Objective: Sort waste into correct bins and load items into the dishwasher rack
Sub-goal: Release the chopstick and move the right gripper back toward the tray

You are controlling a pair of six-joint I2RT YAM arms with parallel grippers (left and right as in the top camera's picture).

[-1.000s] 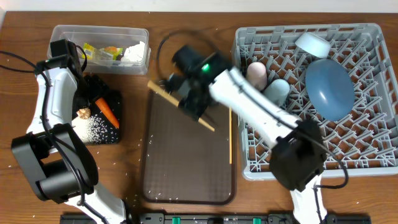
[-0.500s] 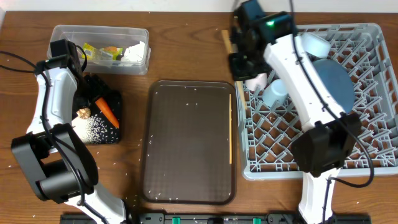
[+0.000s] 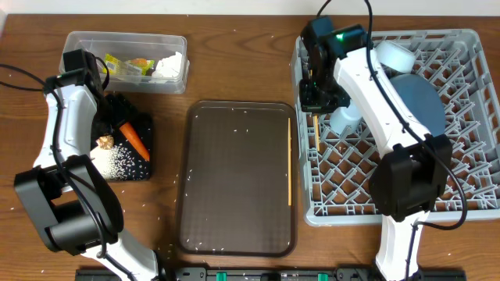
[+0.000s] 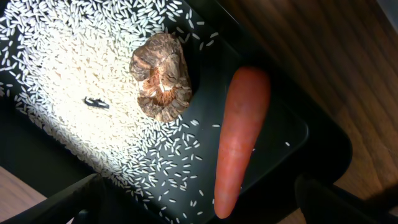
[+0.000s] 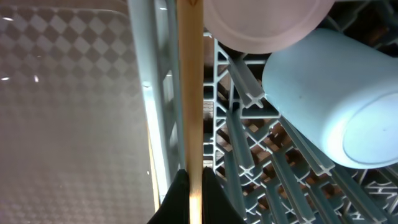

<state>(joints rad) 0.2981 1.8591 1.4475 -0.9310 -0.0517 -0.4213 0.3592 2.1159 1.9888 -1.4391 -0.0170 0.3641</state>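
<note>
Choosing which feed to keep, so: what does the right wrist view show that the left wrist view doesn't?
Only right wrist: a chopstick pinched in the shut jaws, the rack wall, pink cup, light-blue cup, serving tray. Only left wrist: black tray holding rice, brown lump and carrot. Shared: no task item, just each camera's own dark jaws at the bottom edge.

Left gripper [image 4: 198,208] fingers spread wide, pointing down; right gripper [image 5: 191,190] fingers pinched shut on chopstick [image 5: 190,81], arm extended.
</note>
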